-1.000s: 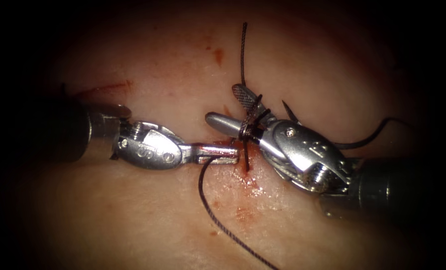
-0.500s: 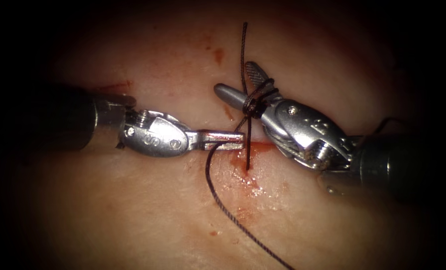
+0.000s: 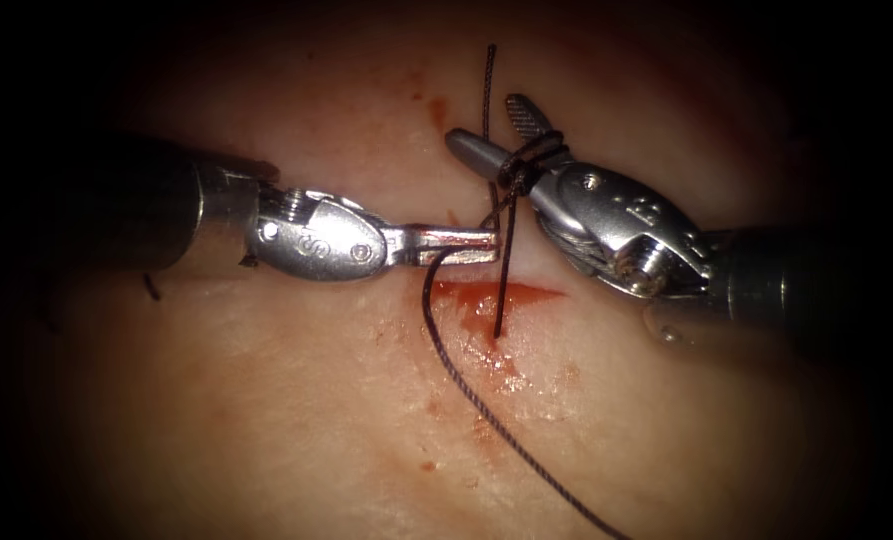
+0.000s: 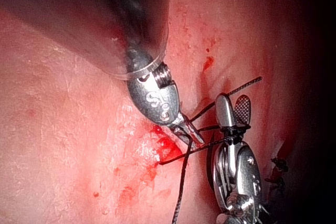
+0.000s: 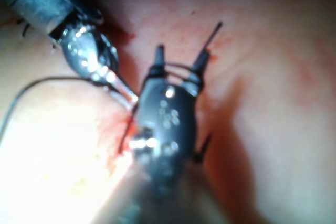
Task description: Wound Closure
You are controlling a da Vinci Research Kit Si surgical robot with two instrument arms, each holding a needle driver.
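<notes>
Centrally, the left tool [image 3: 466, 244] has its jaws clenched on the thread [image 3: 466, 385] just above the cut [image 3: 501, 295], which lies red and wet in the tissue [image 3: 266, 400]. From that grip the strand curves down and away to the right until the frame edge cuts it off. The right tool [image 3: 501, 135] has its jaws parted, grasping nothing, with several turns of thread wound round both jaws near their base. One strand drops from those turns straight into the cut; another rises past the jaws into shadow, its end hard to make out. The needle cannot be made out in any view, but both shafts can be seen against the dark surroundings. Seen from the left wrist, the left tool [image 4: 193, 135] pinches thread beside the wrapped right tool [image 4: 233, 109]. Seen from the right wrist, the right tool [image 5: 178, 59] is blurred, its loops barely legible.
</notes>
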